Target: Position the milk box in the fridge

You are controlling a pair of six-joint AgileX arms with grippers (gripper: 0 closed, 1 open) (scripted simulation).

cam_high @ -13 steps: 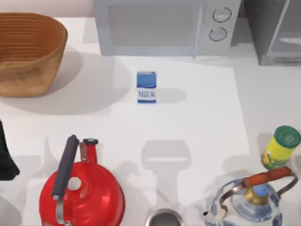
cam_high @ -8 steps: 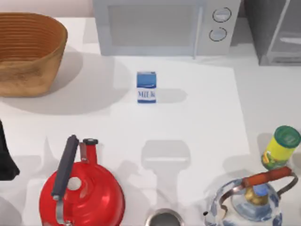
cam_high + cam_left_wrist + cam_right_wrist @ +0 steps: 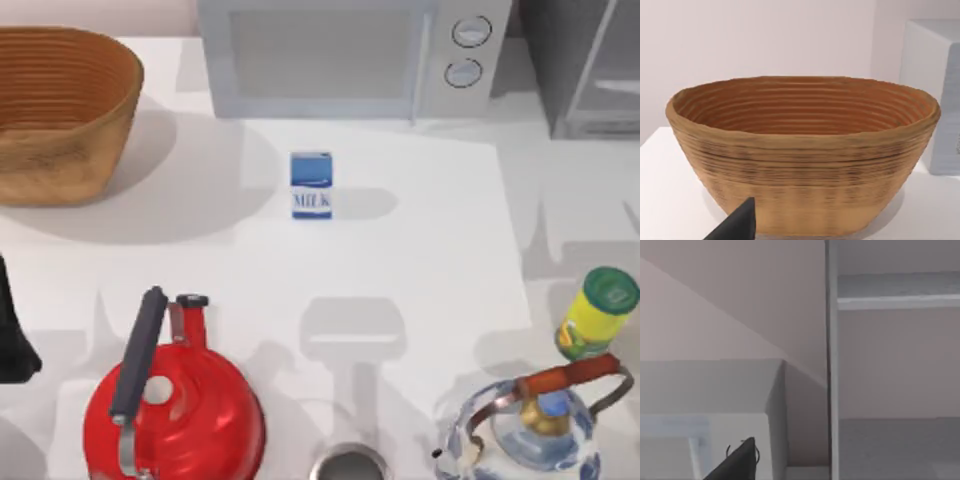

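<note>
White surface (image 3: 430, 230), seen from above. The small upright milk box (image 3: 311, 185), blue top over a white lower half lettered "MILK", stands alone toward the far middle of the surface, just in front of the light grey microwave (image 3: 350, 55) with two round knobs at the far edge. Nothing touches the carton.

The large dark grey fridge (image 3: 585, 65) with its light grey framed door panel occupies the far right corner, well apart from the milk box. The right wrist view looks at a grey vertical frame edge (image 3: 831, 360) and pale panels of a cabinet; which part of the fridge this is cannot be told.

Woven brown basket (image 3: 60, 110) at the far left corner; the left wrist view faces its ribbed wall (image 3: 800, 165) closely.

Near edge, left: red kettle (image 3: 175, 410) with a dark grey handle. Near edge, right: glassy blue-and-white kettle (image 3: 535, 430) with an orange-red handle. Just beyond it, by the right edge, a yellow bottle (image 3: 597, 312) with a green lid. A metal-rimmed round object (image 3: 348, 466) sits at the near edge, middle.

A dark part of the left arm (image 3: 12, 330) shows at the left edge. One dark finger tip of the left gripper (image 3: 737, 225) and one of the right gripper (image 3: 737, 462) appear in the wrist views; how far the fingers of either are open cannot be told, and neither is seen holding anything.
</note>
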